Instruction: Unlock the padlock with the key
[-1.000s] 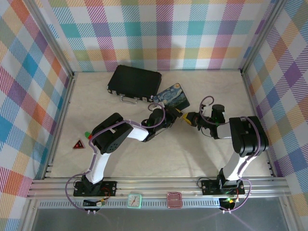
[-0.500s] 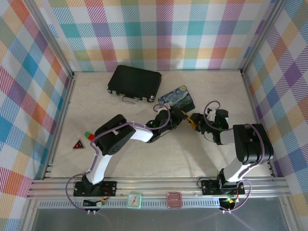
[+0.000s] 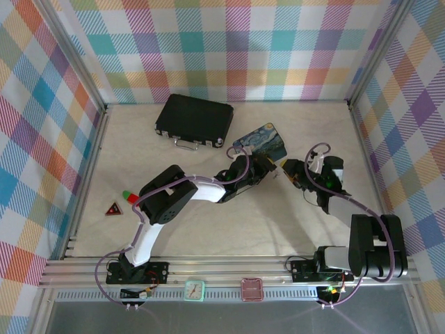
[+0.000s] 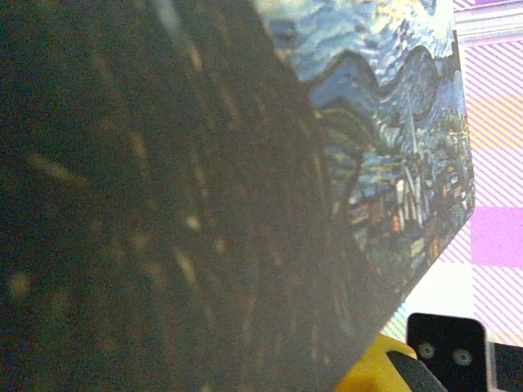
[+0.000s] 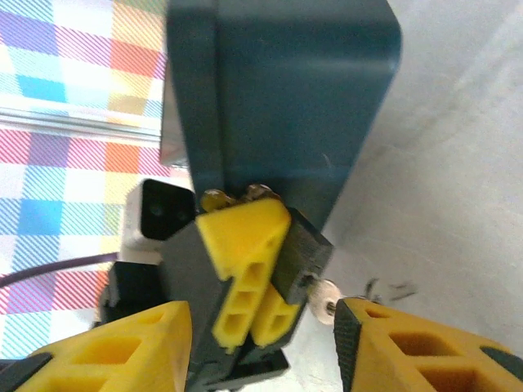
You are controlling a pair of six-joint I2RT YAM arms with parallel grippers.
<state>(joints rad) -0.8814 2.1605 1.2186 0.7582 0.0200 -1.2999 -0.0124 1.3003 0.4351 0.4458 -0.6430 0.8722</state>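
On my overhead feed, far left, a small red triangle point(image 3: 113, 208) lies flat on the table point(image 3: 208, 229). A black briefcase point(image 3: 195, 120) sits toward the back wall.

Moving toward the middle, the left gripper point(image 5: 257, 278) reaches out near the front of the Starry-Night box point(image 3: 261, 141). Through the right wrist camera I see its two yellow fingers point(image 5: 241, 241) drawn close together, with the padlock point(image 5: 306, 245) pressed against them. I read that as a narrow grip on the lock, though I cannot see exactly how the pads bite. The padlock shows as a small dark block with a rough, matte face, held above the table right in front of the box's blue-grey side. I cannot make out its shackle. The key point(image 5: 325, 291) is a tiny pale silvery piece poking from the block's lower end, apparently seated in it.

On the right, the right gripper point(image 5: 261, 320) faces the lock with its yellow fingers spread wide, both short of the left gripper and touching nothing.
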